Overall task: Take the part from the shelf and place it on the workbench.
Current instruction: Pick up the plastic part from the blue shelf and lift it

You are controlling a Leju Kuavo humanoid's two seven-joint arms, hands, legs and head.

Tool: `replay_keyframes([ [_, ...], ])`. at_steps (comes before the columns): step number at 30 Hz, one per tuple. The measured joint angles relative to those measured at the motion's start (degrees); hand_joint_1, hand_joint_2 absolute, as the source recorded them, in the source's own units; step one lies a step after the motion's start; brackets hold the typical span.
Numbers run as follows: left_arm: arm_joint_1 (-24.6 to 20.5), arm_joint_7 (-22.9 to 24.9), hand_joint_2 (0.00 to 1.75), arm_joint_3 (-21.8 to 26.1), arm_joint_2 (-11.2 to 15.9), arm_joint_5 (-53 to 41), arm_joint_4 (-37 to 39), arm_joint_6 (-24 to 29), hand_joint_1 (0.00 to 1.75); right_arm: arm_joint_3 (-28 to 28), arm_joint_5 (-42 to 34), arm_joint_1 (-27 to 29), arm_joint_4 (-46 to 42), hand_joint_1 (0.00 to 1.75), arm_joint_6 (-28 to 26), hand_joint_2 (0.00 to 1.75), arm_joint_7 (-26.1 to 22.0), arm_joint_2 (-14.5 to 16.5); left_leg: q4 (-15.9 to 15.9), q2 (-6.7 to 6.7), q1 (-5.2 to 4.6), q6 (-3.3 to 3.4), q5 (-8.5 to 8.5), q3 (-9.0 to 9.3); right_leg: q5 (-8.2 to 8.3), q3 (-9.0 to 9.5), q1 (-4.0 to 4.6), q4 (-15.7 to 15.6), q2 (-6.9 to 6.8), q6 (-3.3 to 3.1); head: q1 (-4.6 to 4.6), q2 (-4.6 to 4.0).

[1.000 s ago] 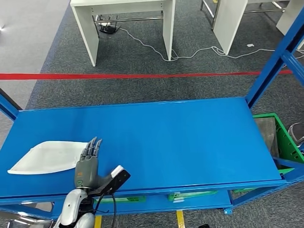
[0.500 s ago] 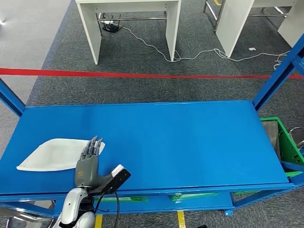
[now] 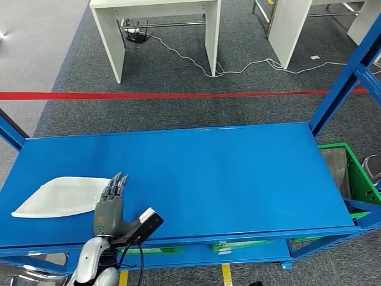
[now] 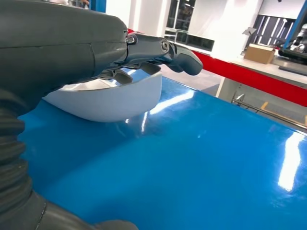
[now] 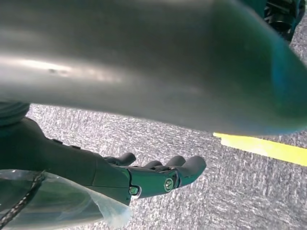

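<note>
Two hands: we see our left hand at the lower left of the head view, fingers straight and apart, holding nothing; our right hand hangs low over the grey carpet, fingers loosely extended with nothing in them.
Left hand pose: flat, palm down, its fingertips reaching over the right end of the white part. In the left wrist view the fingers lie just above the part; we cannot tell if they touch it.
Part: it lies flat on the blue shelf, at the lower left of the head view, near the front edge.
Risk one: we judge the part wide, shallow and smooth, so fingers closing from above could slide over it and push it away rather than lift it.
Risk two: a hold on one end alone could let the long far end sag or twist out of our hand.
Far off: a red barrier tape is stretched above the carpet, with white table legs at the upper left of the frame.
</note>
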Motion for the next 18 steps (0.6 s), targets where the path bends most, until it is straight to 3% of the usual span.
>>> replay_keyframes([
  [2, -0.1, 0.0, 1.75, 0.0, 0.0, 0.0, 0.0, 0.0, 0.0, 0.0, 0.0, -0.1, 0.0, 0.0, 0.0, 0.0, 0.0, 0.0, -5.3, 0.0, -0.16, 0.39, 1.48, 2.24, -0.08, -0.11, 0.19, 0.1, 0.03, 0.48, 0.06, 0.0],
  [6, -0.2, 0.0, 1.75, 0.0, 0.0, 0.0, 0.0, 0.0, 0.0, 0.0, 0.0, -0.1, 0.0, 0.0, 0.0, 0.0, 0.0, 0.0, -6.6, -0.04, -0.15, 1.58, 1.57, 2.43, -0.51, -0.73, 0.09, 0.5, -0.09, 1.86, 0.12, 0.0],
  [8, -0.3, 0.0, 1.75, 0.0, -0.1, 0.0, 0.0, 0.0, 0.0, 0.0, 0.0, -0.2, 0.0, 0.0, 0.0, 0.0, 0.0, 0.0, -6.9, 0.09, 0.05, 2.18, 1.79, 2.49, -3.18, -2.92, 0.05, 4.9, -0.05, 2.3, 0.32, 0.0],
  [10, -0.3, 0.0, 1.75, 0.0, -0.1, 0.0, 0.0, 0.0, 0.0, 0.0, 0.0, -0.1, 0.0, 0.0, 0.0, 0.0, 0.0, 0.0, -6.9, 0.18, -0.02, 2.48, 1.77, 2.39, -6.78, -6.63, 0.05, 12.9, -0.05, 2.59, 0.49, 0.0],
  [11, -0.3, 0.0, 1.75, 0.0, -0.1, 0.0, 0.0, 0.0, 0.0, 0.0, 0.0, 0.0, 0.0, 0.0, 0.0, 0.0, 0.0, 0.0, -6.8, 0.2, -0.06, 2.52, 1.76, 2.37, -7.65, -8.06, 0.05, 15.8, -0.06, 2.68, 0.48, 0.0],
  [12, -0.3, 0.0, 1.75, 0.0, -0.1, 0.0, 0.0, 0.0, 0.0, 0.0, 0.0, 0.1, 0.0, 0.0, 0.0, 0.0, 0.0, 0.0, -6.8, 0.18, -0.09, 2.54, 1.75, 2.37, -7.46, -8.61, 0.05, 16.8, -0.06, 2.73, 0.5, 0.0],
  [13, -0.3, 0.1, 1.75, 0.0, -0.1, -0.1, 0.0, -0.1, 0.0, 0.0, 0.0, 0.1, 0.0, 0.0, 0.0, 0.0, 0.0, 0.0, -6.8, 0.14, -0.09, 2.52, 1.73, 2.42, -6.11, -7.98, 0.04, 15.5, -0.06, 2.7, 0.5, 0.0],
  [15, -0.4, 2.3, 1.75, 0.1, 0.6, -2.3, -0.6, -1.7, 0.0, 0.0, -0.1, 0.1, 0.0, 0.0, 0.1, 0.0, 0.5, 0.0, -6.7, -0.03, -0.11, 2.31, 1.6, 2.56, -2.13, -4.41, 0.04, 8.1, -0.03, 2.36, 0.54, 0.0],
  [16, 0.2, 5.6, 1.75, 0.3, 2.1, -5.5, -2.1, -3.5, 0.0, 0.0, -0.1, 0.0, 0.0, 0.0, -0.1, 0.0, 1.1, 0.4, -6.6, -0.04, -0.19, 2.01, 1.44, 2.55, -0.88, -2.35, 0.1, 4.3, 0.02, 2.04, 0.7, 0.0],
  [18, 4.3, 17.3, 1.75, 2.1, 7.9, -13.9, -9.1, -6.9, 0.0, -0.1, -0.1, -0.1, 0.0, 0.0, -1.7, 0.0, 2.5, 1.8, -6.5, 0.44, -0.3, 1.11, 1.06, 2.63, -0.49, -0.28, 0.32, 0.8, 0.62, 1.21, 1.0, 0.0],
])
